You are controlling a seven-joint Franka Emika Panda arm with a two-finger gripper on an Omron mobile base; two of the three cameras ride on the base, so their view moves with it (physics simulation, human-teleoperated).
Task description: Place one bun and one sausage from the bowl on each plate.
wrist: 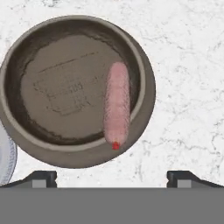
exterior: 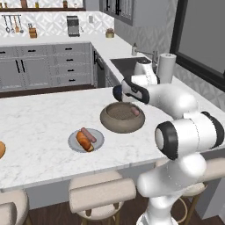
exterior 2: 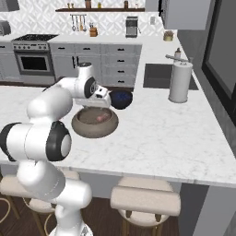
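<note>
Taking the bowl point(exterior: 122, 117) as my landmark and reading the left base view from its left edge: far to the left of the bowl, at the very border of the picture, I see an orange-tan sliver point(exterior: 1, 149) on the surface point(exterior: 39, 127). I judge it to be the wooden plate, or something on it, but too little of it shows to tell what it carries.

Nearer, just left of the bowl and a little toward me, the grey plate point(exterior: 97, 137) holds a bun point(exterior: 84, 141) and a sausage point(exterior: 88, 134) lying side by side and touching. That plate looks finished.

In the bowl, one sausage point(wrist: 117, 105) lies against the inner wall, its end up near the rim. I see no bun left there, so I cannot tell whether the second bun is already served.

The fingers point(wrist: 112, 177) hang above the bowl, spread wide with nothing between them; in the hand view the sausage sits between the two tips, but further off.

My reading: one plate done, and this last sausage has yet to go to the wooden plate, far left of the bowl.
</note>
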